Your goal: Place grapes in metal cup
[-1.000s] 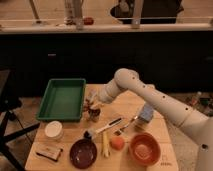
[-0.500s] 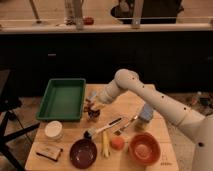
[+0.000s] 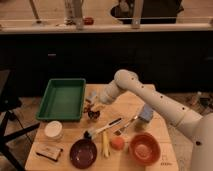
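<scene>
The white arm (image 3: 150, 97) is reaching in from the right and bending down toward the middle of the wooden worktop (image 3: 75, 131). The gripper (image 3: 94, 105) is hanging just beside the right edge of the green tray (image 3: 64, 98), directly above the metal cup (image 3: 93, 115). Whether the jaws are released or clenched cannot be told, since the wrist is covering them.

The metal cup is standing upright on the worktop, near the lower right corner of the green tray. The grapes cannot be made out; a small reddish-brown patch is showing at the gripper, but whether it is the grapes cannot be told.

Below the cup, a dark-handled utensil (image 3: 104, 128) is lying at a slant, with a fork (image 3: 128, 125) lying just to its right. A blue block (image 3: 146, 113) is sitting under the forearm. Along the front edge, a white round container (image 3: 53, 130), a dark maroon bowl (image 3: 83, 152), a yellow stick-like item (image 3: 105, 145), an orange block (image 3: 117, 143) and an orange bowl (image 3: 145, 148) are resting, well apart from the cup.
</scene>
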### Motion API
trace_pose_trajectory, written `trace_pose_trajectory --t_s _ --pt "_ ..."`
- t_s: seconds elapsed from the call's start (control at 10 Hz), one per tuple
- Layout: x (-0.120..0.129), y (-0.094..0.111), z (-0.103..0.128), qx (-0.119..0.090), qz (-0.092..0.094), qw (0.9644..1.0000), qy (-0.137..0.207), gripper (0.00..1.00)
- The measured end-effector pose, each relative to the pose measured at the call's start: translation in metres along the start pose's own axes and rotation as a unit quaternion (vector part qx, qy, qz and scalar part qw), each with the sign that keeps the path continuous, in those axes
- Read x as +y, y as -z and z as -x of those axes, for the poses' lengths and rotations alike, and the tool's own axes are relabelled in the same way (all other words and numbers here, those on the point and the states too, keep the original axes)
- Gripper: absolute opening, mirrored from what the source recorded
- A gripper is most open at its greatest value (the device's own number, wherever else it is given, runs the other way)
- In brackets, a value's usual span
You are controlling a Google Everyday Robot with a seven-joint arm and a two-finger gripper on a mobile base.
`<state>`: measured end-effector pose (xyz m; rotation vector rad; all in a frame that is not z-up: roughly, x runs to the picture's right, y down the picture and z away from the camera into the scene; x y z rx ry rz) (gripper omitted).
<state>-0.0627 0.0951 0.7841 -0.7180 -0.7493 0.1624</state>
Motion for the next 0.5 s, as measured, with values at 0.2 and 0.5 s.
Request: trace_pose_trajectory --t_s 0.2,0.5 --pt "-0.0002 -0.0021 0.0014 -0.001 0.004 1.0000 0.004 0.80" --pt "-0.0003 -0.0040 0.0035 -0.001 0.007 0.9999 0.009 0.80"
